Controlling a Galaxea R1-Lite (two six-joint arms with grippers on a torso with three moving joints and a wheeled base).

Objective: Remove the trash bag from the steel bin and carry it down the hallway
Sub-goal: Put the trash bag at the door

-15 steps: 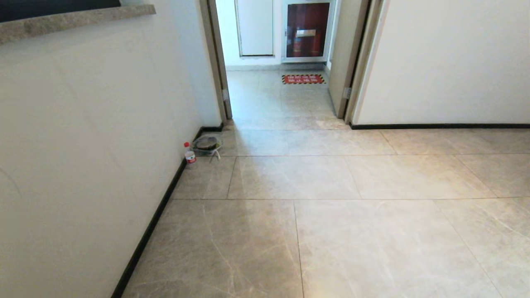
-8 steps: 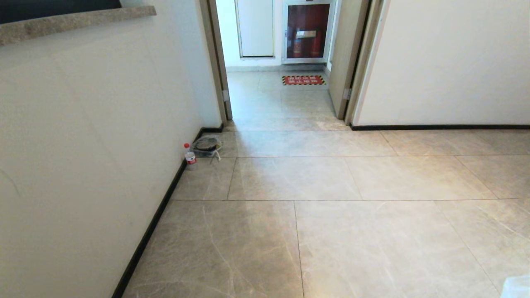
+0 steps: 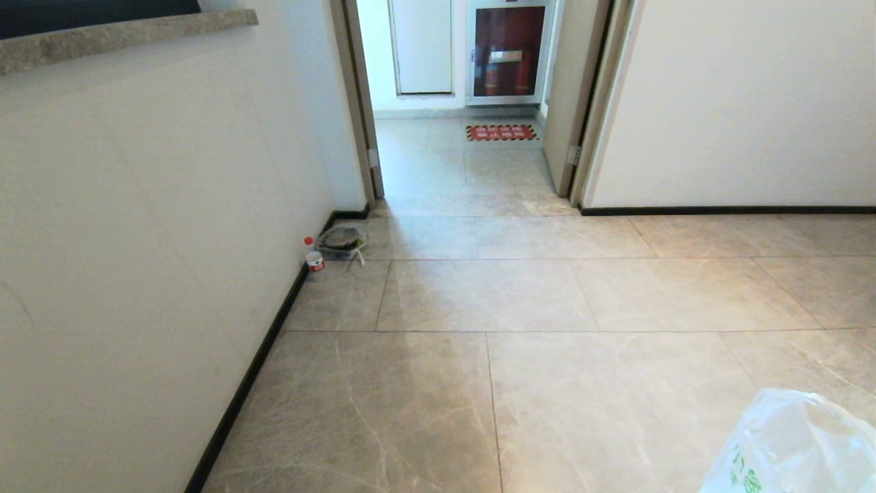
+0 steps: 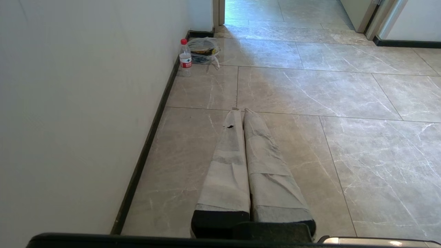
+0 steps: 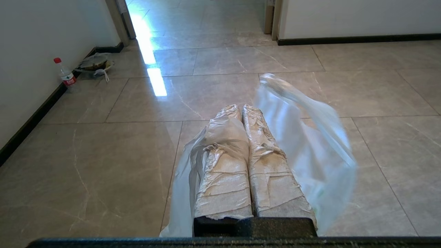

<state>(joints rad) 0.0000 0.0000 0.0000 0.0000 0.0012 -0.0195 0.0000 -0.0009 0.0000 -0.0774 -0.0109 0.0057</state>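
You see a glossy marbled tile floor. A red-capped bottle stands by the skirting, a bagged dish just beside it.

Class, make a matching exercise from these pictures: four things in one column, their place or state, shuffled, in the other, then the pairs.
1. translucent white plastic trash bag
2. clear water bottle with red cap
3. red striped floor sign
4. left gripper

A. beyond the doorway
B. shut, empty
C. by the black skirting
D. draped over the right gripper

Pairs: 1-D, 2-C, 3-A, 4-B
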